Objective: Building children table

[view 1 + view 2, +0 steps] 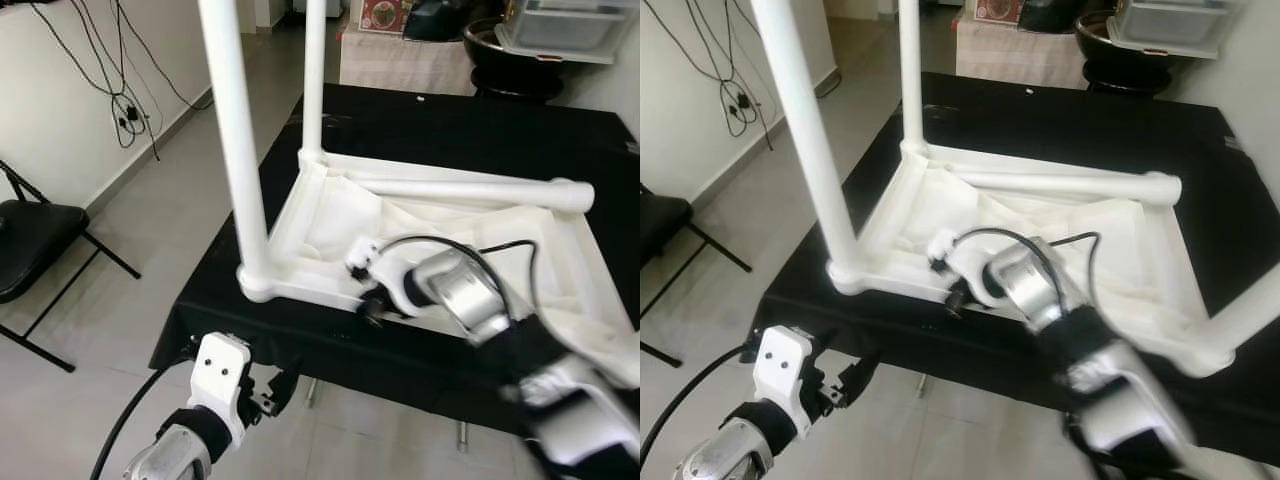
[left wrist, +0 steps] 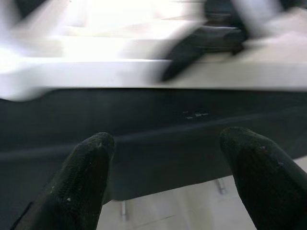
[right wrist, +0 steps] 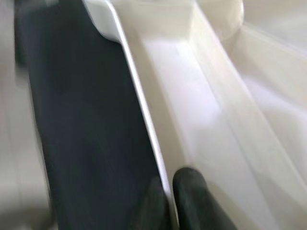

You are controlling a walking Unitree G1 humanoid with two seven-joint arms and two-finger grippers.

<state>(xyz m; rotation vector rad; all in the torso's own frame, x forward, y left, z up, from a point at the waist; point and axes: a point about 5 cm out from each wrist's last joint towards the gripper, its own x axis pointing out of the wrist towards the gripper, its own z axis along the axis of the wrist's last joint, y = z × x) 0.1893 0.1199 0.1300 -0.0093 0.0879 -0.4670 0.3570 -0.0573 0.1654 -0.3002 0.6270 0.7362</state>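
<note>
The children's table (image 1: 330, 240) lies upside down on the black-draped surface (image 1: 450, 130); three smooth round legs stand fitted, a fourth lies loose across the frame. In the left wrist view, the left pincer (image 2: 168, 177) hangs spread below the frame. In the right wrist view, the right pincer (image 3: 168, 201) pinches the frame's thin plastic rim.

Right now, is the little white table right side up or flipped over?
Flipped over. The white table lies top-down on the black cloth, three legs standing straight up and a loose leg lying across its underside.
</note>
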